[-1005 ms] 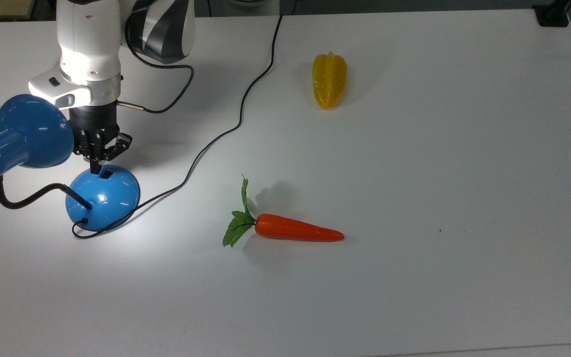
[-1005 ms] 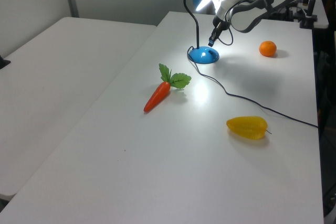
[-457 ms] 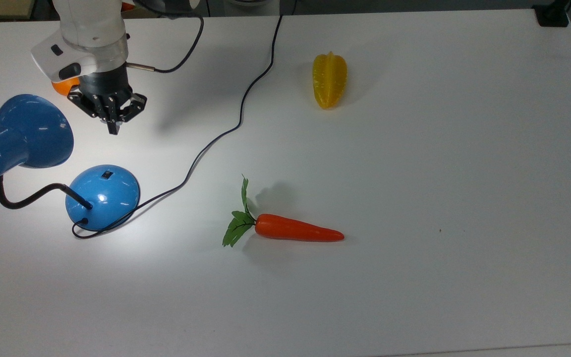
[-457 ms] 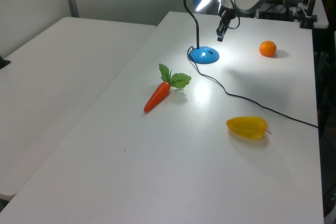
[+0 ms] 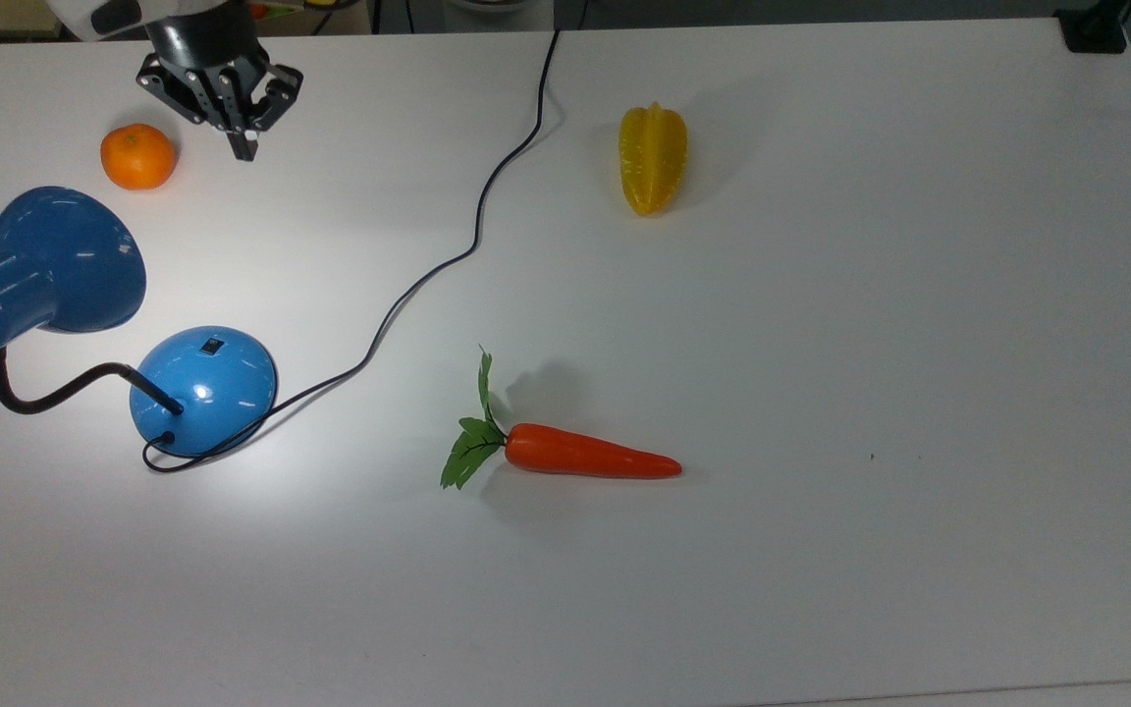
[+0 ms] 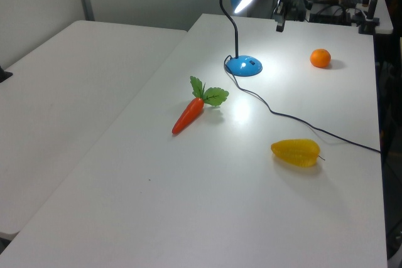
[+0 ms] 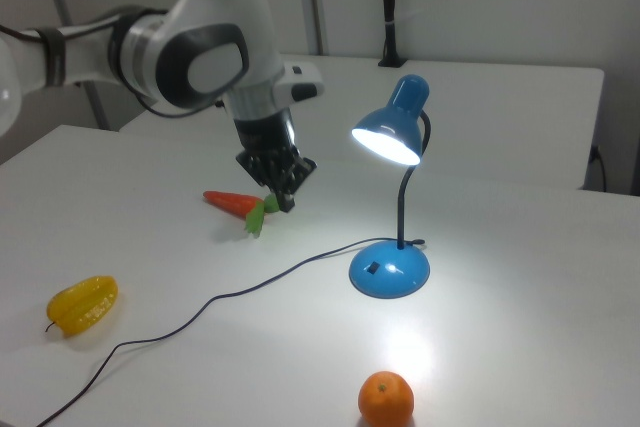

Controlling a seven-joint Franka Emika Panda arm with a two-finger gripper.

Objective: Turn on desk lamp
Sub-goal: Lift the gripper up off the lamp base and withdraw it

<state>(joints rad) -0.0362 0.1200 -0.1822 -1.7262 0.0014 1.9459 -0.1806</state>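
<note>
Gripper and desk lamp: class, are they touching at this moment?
Apart. In the top view the gripper hangs beside the orange, with bare table between it and the desk lamp.

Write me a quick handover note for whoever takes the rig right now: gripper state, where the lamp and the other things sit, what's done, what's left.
Gripper: shut, holding nothing, raised near the table's far edge in the top view, beside the orange.
Desk lamp: standing upright, lit; the bulb glows in the right view and a bright patch falls on the table. Its cord trails off the table's far edge.
Carrot and yellow starfruit lie apart from the lamp, untouched.
Done: the lamp is on.
Left: nothing for the lamp, as far as these views show; the arm probably just needs parking.
</note>
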